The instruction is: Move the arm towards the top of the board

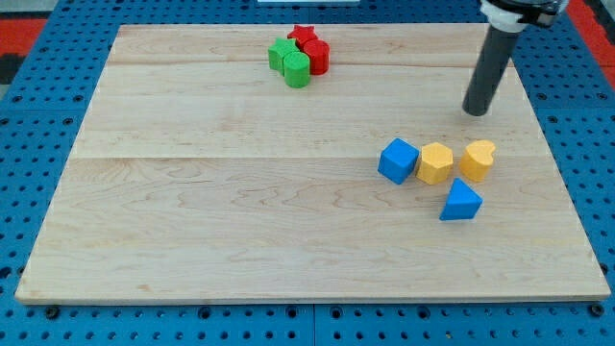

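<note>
My tip (476,111) touches the wooden board (240,192) at the view's right, in its upper half. It stands just above a yellow heart block (478,159), with a small gap between them. Left of the heart are a yellow hexagon block (435,162) and a blue cube (397,160), all in a row. A blue triangular block (461,202) lies below them. Near the view's top centre is a tight cluster: a red star block (304,37), a red block (318,57), a green star block (282,53) and a green block (297,69).
The board lies on a blue pegboard table (38,135) with rows of holes. The rod's white collar (514,12) shows at the view's top right.
</note>
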`<state>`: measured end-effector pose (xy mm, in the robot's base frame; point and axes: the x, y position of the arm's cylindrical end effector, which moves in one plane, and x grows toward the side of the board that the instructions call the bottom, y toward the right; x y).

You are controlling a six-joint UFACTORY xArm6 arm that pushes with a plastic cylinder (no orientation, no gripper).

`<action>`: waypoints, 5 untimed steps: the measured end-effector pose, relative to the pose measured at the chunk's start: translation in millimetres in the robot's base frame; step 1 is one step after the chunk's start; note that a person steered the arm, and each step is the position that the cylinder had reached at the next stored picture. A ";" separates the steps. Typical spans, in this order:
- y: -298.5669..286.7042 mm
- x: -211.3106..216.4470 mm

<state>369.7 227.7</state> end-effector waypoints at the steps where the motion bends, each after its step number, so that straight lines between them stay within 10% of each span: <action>1: 39.6 42.5; 3: -67.5 57.2; 5: -94.8 -30.3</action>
<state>339.4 132.9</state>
